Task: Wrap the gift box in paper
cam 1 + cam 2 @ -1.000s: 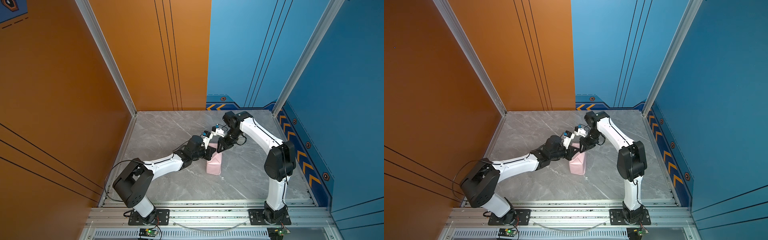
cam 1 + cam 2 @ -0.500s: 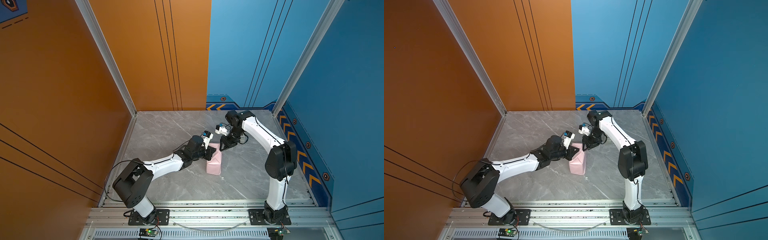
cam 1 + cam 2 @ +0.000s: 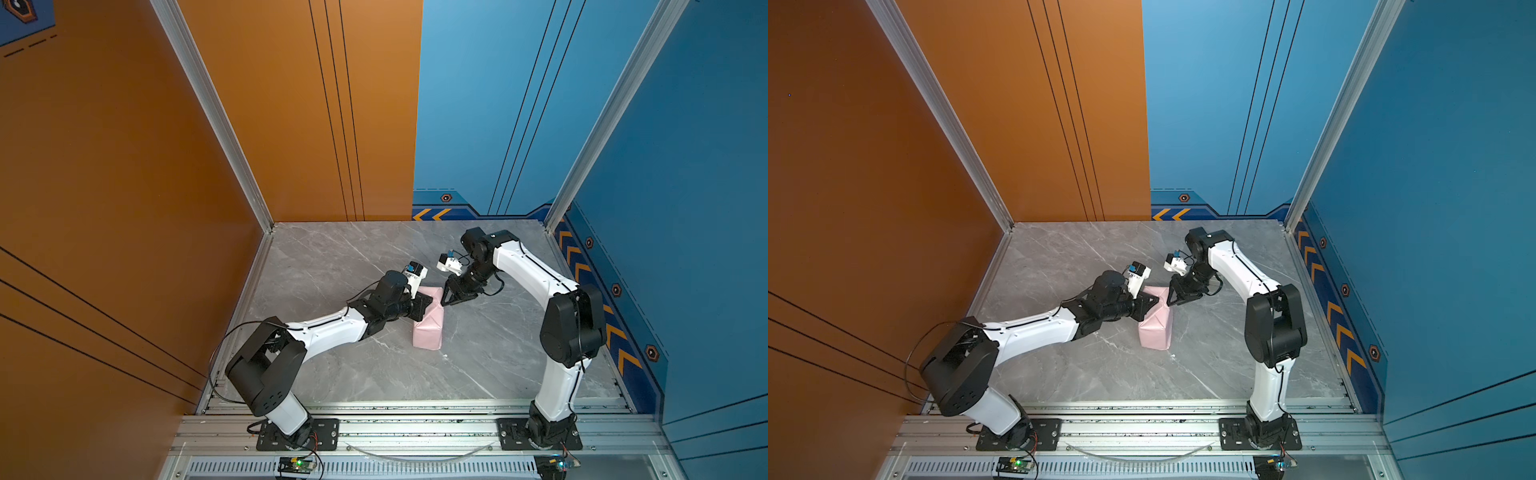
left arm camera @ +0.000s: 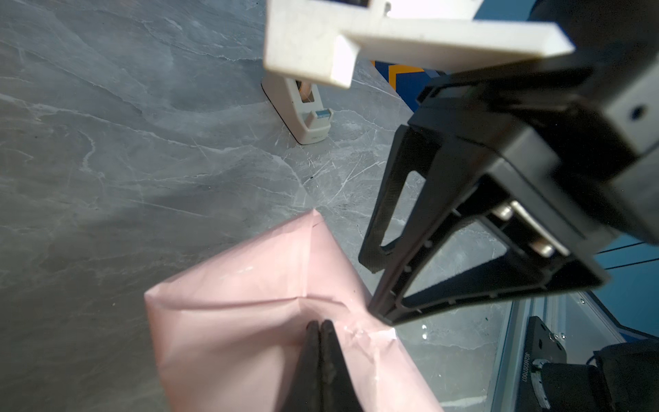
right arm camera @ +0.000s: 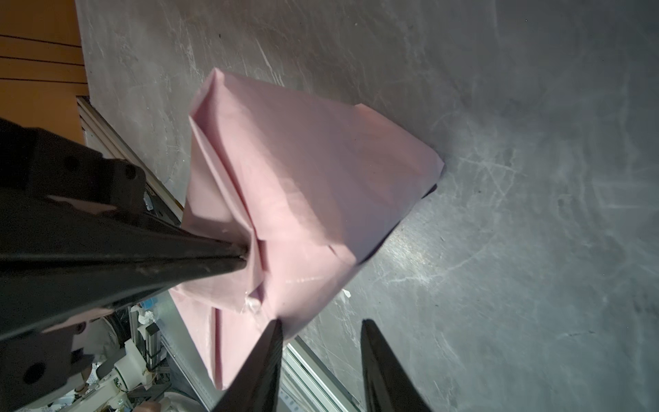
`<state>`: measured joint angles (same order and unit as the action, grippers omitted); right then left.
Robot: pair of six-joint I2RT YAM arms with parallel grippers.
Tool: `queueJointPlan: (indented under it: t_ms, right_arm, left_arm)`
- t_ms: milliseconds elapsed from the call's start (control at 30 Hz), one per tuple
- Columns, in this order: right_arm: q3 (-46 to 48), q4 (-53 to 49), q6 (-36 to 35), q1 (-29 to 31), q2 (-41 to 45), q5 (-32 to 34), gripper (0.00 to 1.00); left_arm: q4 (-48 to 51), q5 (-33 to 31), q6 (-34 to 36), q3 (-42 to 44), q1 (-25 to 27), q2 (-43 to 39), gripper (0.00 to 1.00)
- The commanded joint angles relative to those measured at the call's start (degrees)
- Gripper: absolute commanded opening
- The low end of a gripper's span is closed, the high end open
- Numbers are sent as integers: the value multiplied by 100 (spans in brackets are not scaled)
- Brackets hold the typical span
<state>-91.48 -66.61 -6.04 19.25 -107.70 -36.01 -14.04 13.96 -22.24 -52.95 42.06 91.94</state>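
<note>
The paper (image 3: pixel 429 322) (image 3: pixel 1157 324) is folded pale-pink side out into a parcel on the grey table, and the gift box is hidden inside it. My left gripper (image 3: pixel 427 308) (image 4: pixel 319 325) is shut, with its tips pressed onto the creased folds on top of the parcel (image 4: pixel 249 321). My right gripper (image 3: pixel 446 300) (image 5: pixel 321 323) stands open at the parcel's far right corner. One of its fingers (image 5: pixel 274 331) touches the paper's edge (image 5: pixel 303 178); the other hangs over bare table, with nothing between them.
A small beige tape dispenser (image 4: pixel 303 107) stands on the table beyond the parcel, seen only in the left wrist view. The orange wall (image 3: pixel 124 208) borders the left, the blue wall (image 3: pixel 685 208) the right, and an aluminium rail (image 3: pixel 415 428) runs along the front.
My right gripper has drawn back from above the parcel, a little rightward and nearer, and its jaws have parted. The left gripper stays pressed on the paper.
</note>
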Motion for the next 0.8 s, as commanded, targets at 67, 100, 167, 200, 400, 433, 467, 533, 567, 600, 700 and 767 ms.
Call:
queueJointPlan:
  t_ms: [67, 100, 167, 200, 400, 433, 467, 533, 567, 600, 700, 767]
  right_arm:
    - [497, 457, 243, -175, 325, 195, 39]
    - [569, 568, 301, -221, 439, 179, 40]
    - [674, 768, 419, -293, 677, 134, 41]
    - [741, 848, 477, -335, 797, 140, 41]
    - [979, 1293, 924, -379, 1643, 128, 33]
    - [1028, 1408, 1025, -369, 1777, 37, 33]
    - [1116, 1555, 1155, -338, 1906, -79, 33]
    - [1243, 1758, 1401, -258, 2049, -228, 32]
    - [1272, 1758, 1502, -202, 2067, -203, 33]
    - [1302, 1753, 1611, -145, 2056, -139, 32]
    - [1431, 1840, 1867, 48, 1970, -117, 31]
    - [1500, 1851, 1963, 153, 1916, -38, 30]
  left_arm:
    - [1066, -327, 118, 144, 23, 227, 0]
    - [1070, -327, 119, 133, 13, 234, 0]
    - [1082, -329, 124, 120, 19, 241, 0]
    - [1092, -327, 124, 117, 28, 237, 0]
    - [1115, -341, 147, 92, 38, 237, 0]
    - [1115, -346, 148, 94, 36, 241, 0]
    - [1116, -347, 144, 100, 38, 237, 0]
    - [1117, -334, 147, 92, 37, 247, 0]
    - [1114, -333, 147, 78, 40, 246, 0]
    - [1116, -337, 141, 80, 47, 249, 0]
    - [1116, -324, 141, 70, 48, 259, 0]
    - [1132, -331, 141, 74, 55, 262, 0]
